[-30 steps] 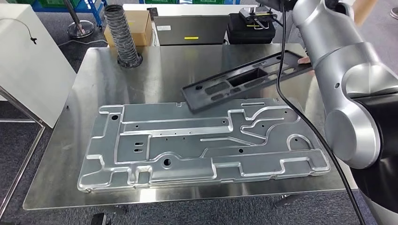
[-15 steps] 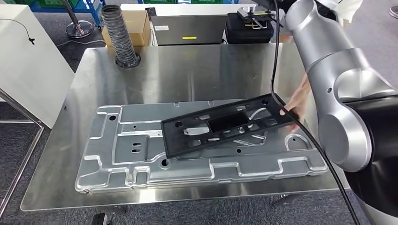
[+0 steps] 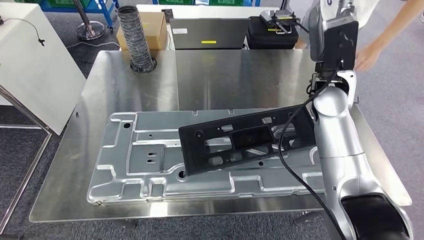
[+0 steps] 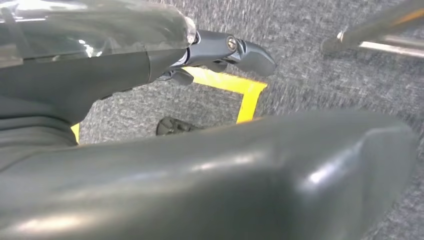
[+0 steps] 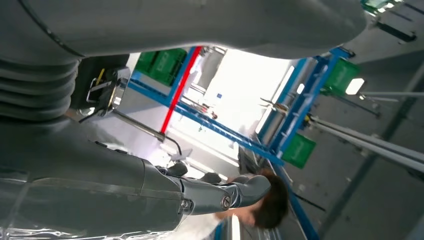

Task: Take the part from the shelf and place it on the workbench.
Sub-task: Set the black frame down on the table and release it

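Note:
The black plastic part [image 3: 247, 140], a long frame with cut-outs, lies slanted on a big grey machined metal plate [image 3: 145, 155] on the steel workbench [image 3: 225, 75]. My right arm [image 3: 335, 125] rises at the bench's right edge, crossing the part's right end, and its cable drapes over the part. In the right wrist view my right hand [image 5: 225, 192] holds nothing, its fingers stretched out in the air towards a person. The left wrist view has my left hand [image 4: 220, 50] hanging over grey carpet, with nothing in it.
A person's hand [image 3: 367, 55] hovers beyond the bench's far right corner. A corrugated hose [image 3: 136, 40] stands at the far left corner, with a cardboard box [image 3: 155, 27] and a black case [image 3: 272, 30] behind the bench. A white panel [image 3: 35, 65] leans at the left.
A person's hand brought the black part from the bench's far right down onto the grey plate, then let go and pulled away. My right arm swung and now stands upright.

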